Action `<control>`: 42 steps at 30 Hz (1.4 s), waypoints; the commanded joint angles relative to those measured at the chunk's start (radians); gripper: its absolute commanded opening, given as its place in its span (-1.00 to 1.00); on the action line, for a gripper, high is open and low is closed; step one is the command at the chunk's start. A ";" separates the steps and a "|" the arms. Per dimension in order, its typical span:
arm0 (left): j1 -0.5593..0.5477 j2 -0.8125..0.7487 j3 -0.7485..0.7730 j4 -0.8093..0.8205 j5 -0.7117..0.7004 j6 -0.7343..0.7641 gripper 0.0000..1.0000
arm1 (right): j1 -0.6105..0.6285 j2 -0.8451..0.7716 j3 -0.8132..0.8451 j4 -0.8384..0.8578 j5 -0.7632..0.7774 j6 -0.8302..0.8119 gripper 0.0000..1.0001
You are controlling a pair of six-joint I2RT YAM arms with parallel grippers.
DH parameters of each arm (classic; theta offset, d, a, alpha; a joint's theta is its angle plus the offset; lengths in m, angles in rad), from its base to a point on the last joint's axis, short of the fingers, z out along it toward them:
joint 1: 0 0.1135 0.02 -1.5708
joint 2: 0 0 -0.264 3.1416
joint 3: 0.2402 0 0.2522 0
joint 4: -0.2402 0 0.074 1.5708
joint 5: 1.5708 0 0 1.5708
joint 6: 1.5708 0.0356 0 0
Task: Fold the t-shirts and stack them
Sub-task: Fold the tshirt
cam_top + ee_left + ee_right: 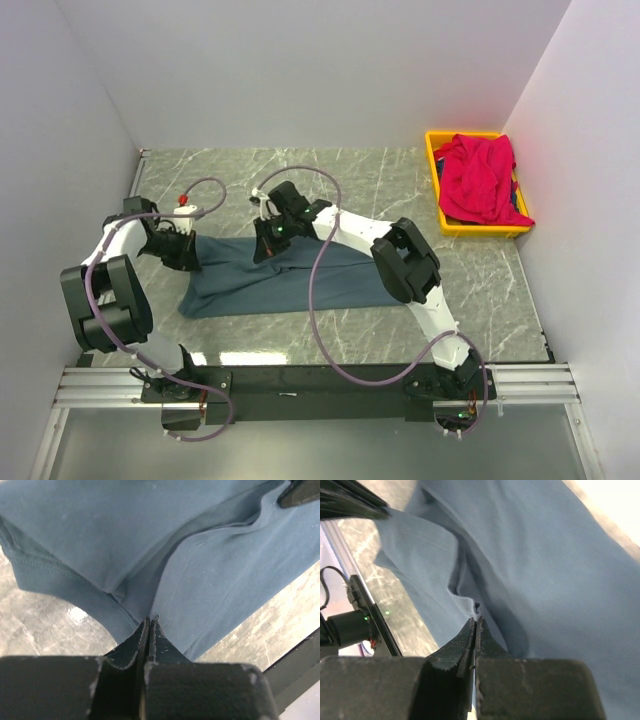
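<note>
**Pinching the blue-grey shirt at two spots inward of its far edge**

The blue-grey shirt [290, 285] lies on the table [350, 180] as a long, rumpled band running left to right. It sits just beyond the arm bases and reaches further into the left half of the marbled top. Its near edge is fairly straight. The cloth is bunched where the arms meet it.

The left gripper [190, 255] is down at the band's left end. Its wrist view shows the jaws pressed together, with a ridge of cloth caught between the tips. A hemmed edge curves away to the left over bare marble, and a fold runs from the tips toward the upper right.

The right gripper [268, 245] is also down inward of the far edge, a little to the right, between that end and the band's middle. Its wrist view shows the jaws closed tight on a small peak of cloth at a stitched edge. A dark crease lies beside the peak, and smoother cloth spreads off to the right.

The two grippers are near each other but apart, each with its own pinch of the same shirt.

The red shirt [480, 180] sits crumpled in the yellow bin [480, 231] at the table's far right corner, well apart from the blue-grey one. It spills over the bin's right rim. A sliver of darker cloth shows under it there, but what that is cannot be told.
</note>
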 commanded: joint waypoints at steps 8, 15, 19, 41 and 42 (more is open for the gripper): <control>-0.056 0.059 0.089 0.090 -0.004 -0.006 -0.96 | -0.090 -0.075 -0.041 0.044 -0.012 0.034 -1.00; -0.092 0.111 0.124 0.146 -0.033 -0.035 -0.89 | -0.088 -0.081 -0.101 0.059 -0.021 0.037 -1.00; -0.104 0.139 0.135 0.161 -0.042 -0.046 -0.86 | -0.085 -0.068 -0.080 0.041 -0.027 0.032 -1.00; -0.268 -0.005 0.035 0.103 -0.244 -0.240 -0.38 | -0.360 -0.238 -0.100 -0.491 0.209 -0.478 0.12; -0.273 0.013 0.042 0.106 -0.266 -0.254 -0.41 | -0.381 -0.227 -0.110 -0.520 0.232 -0.503 0.08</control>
